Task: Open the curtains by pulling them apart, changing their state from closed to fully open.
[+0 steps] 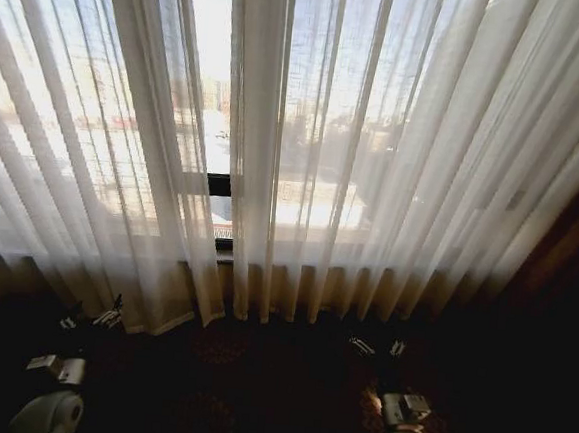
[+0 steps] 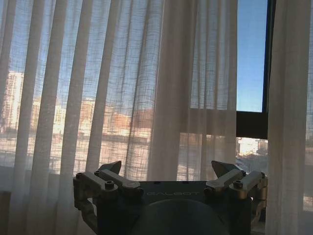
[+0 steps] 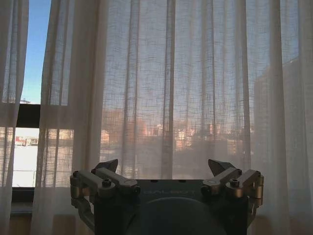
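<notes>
Left curtain panel (image 1: 85,140) hangs left of right curtain panel (image 1: 405,155); a narrow gap between them; window frame (image 1: 219,184) behind; both grippers low, before the curtains, apart from them.

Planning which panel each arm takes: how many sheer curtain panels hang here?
2: the left panel hangs before the left claw, the right panel before the right claw, a narrow gap between.

The dark floor (image 1: 255,394) carries the hems of the sheer curtains (image 1: 372,183), which reach it.
</notes>
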`<state>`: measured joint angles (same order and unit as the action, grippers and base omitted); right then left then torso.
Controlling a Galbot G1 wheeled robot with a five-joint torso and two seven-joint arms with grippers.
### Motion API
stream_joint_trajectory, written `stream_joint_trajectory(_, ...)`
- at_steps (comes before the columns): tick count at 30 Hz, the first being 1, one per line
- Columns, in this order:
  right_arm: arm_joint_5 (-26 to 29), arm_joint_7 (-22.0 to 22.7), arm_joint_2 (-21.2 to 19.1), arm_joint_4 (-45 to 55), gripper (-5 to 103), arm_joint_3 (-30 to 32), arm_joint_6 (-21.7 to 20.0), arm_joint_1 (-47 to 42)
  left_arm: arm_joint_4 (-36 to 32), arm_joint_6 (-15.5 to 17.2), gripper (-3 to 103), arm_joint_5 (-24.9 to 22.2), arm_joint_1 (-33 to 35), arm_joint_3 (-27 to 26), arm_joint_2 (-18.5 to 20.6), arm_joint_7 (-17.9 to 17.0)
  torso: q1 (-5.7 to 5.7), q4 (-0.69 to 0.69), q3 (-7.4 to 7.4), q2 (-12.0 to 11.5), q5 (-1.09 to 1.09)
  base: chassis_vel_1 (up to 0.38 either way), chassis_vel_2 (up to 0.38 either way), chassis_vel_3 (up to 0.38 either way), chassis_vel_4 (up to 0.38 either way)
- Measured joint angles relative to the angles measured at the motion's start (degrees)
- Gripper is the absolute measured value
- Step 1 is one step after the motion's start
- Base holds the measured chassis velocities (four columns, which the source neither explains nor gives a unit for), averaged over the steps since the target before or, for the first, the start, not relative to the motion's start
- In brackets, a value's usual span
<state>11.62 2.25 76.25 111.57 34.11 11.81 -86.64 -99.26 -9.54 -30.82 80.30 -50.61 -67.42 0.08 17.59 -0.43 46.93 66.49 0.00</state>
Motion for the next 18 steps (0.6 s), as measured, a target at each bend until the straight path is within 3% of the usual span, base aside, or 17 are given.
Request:
stream_joint_trajectory(5, 0.00, -2.65, 0.12, -0.36, 100, 0.12, 1.30, 0.22, 0.00, 0.00, 100, 0.00, 0.00, 0.00, 0.00, 0.00, 0.00, 0.00, 0.00, 0.00, 0.00, 0.000, 0.000, 0.000, 0.000)
stream_joint_trajectory(18, 0.35, -3.05, 0.16, -0.22, 100, -0.11, 1.44, 0.15, 0.00, 0.00, 100, 0.00, 0.00, 0.00, 0.00, 0.00, -0.01, 0.00, 0.00, 0.00, -0.01, -0.043, 0.039, 0.044, -0.041)
